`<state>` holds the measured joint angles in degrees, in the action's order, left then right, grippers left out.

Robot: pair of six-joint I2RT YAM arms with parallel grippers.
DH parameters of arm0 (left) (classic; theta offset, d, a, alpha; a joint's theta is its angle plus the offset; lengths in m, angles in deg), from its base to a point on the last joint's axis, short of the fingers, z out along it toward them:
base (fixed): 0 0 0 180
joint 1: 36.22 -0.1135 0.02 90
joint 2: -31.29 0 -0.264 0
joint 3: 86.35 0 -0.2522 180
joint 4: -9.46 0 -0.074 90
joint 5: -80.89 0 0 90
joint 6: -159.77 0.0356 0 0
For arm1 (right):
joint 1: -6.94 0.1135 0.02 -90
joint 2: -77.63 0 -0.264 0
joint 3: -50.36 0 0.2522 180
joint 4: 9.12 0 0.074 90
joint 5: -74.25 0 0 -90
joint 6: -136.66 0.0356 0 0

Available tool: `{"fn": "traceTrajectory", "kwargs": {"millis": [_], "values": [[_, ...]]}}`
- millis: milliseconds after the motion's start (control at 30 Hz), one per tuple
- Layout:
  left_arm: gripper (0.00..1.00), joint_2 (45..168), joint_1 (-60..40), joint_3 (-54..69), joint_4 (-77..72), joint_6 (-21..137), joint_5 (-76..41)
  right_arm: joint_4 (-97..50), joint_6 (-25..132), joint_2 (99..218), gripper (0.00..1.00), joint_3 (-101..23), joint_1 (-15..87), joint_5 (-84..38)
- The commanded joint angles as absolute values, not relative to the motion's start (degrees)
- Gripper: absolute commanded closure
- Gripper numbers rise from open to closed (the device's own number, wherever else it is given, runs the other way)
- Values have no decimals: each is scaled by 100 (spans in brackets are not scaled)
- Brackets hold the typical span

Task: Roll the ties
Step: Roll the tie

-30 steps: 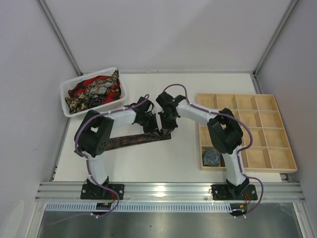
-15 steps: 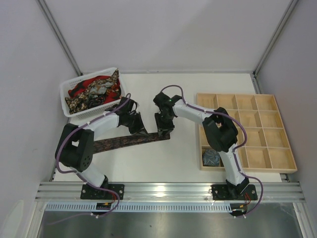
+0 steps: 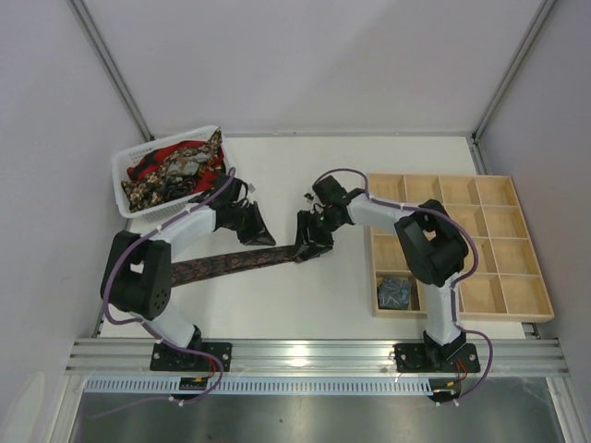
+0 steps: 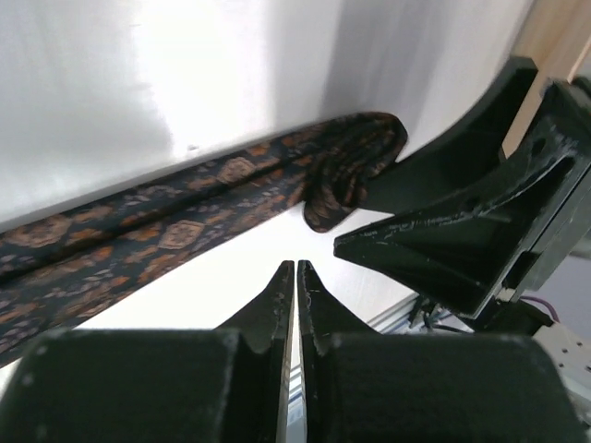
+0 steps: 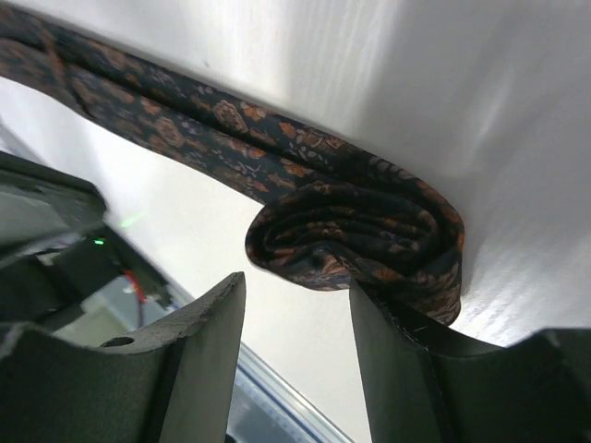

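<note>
Though hidden from above, the tie's coil (image 5: 360, 235) sits between parted right fingers (image 5: 199, 360) — left fingers (image 4: 268, 314) clenched.

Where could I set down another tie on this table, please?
Bare: the far strip of table between basket and tray, and the near strip between the tie and the near edge. Crowded: the centre, where left gripper and right gripper sit at the tie's rolled end.

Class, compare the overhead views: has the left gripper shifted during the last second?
Yes. The left gripper has moved left, toward the white basket and away from the wooden tray.
</note>
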<state>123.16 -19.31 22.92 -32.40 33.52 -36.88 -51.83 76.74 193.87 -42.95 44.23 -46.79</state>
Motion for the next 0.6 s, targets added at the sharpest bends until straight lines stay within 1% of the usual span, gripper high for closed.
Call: {"fn": "traceTrajectory", "kwargs": {"millis": [0, 133, 300, 433, 567], "values": [[92, 12550, -1645, 1873, -3014, 3171, -4084, -4371, 7892, 18978, 46, -4233, 4201, -5310], [92, 12603, -1382, 1793, -2778, 2847, -4049, -4389, 7838, 18846, 46, -4268, 4104, -5442], [92, 12796, -1293, 1627, -2751, 2749, -4101, -4529, 7856, 18512, 46, -4189, 3963, -5556], [92, 13033, -1223, 1503, -2532, 2538, -4224, -4548, 7812, 18152, 45, -3901, 3569, -5591], [92, 13419, -1082, 1170, -2496, 2476, -4303, -4653, 7452, 18072, 38, -3636, 3111, -5687]]}}
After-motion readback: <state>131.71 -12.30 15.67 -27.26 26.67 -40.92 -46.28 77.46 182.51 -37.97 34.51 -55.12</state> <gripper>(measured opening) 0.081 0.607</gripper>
